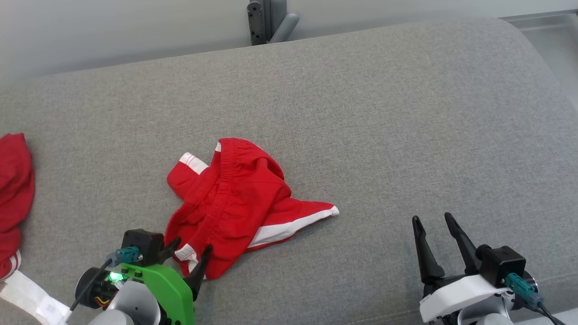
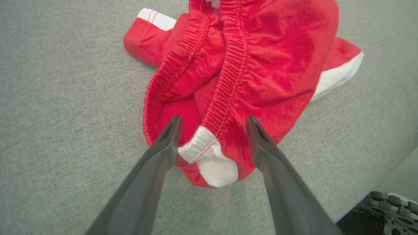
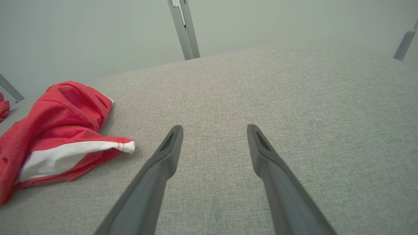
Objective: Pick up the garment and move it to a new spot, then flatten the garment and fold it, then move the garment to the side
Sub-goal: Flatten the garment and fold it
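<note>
The garment (image 1: 235, 203) is a pair of red shorts with white trim, lying crumpled on the grey padded surface (image 1: 384, 126). My left gripper (image 1: 192, 246) stands open at its near edge, one finger on each side of a white-hemmed corner (image 2: 209, 156), and nothing is pinched. My right gripper (image 1: 433, 219) is open over bare grey cloth, well to the right of the shorts. The right wrist view has the garment (image 3: 55, 130) at its left, its white-striped leg pointing toward the open gripper (image 3: 214, 129).
Another red cloth (image 1: 13, 198) with a white band lies at the far left edge of the surface. A grey metal post (image 1: 266, 20) stands behind the far edge. The surface curves down at the right (image 1: 551, 67).
</note>
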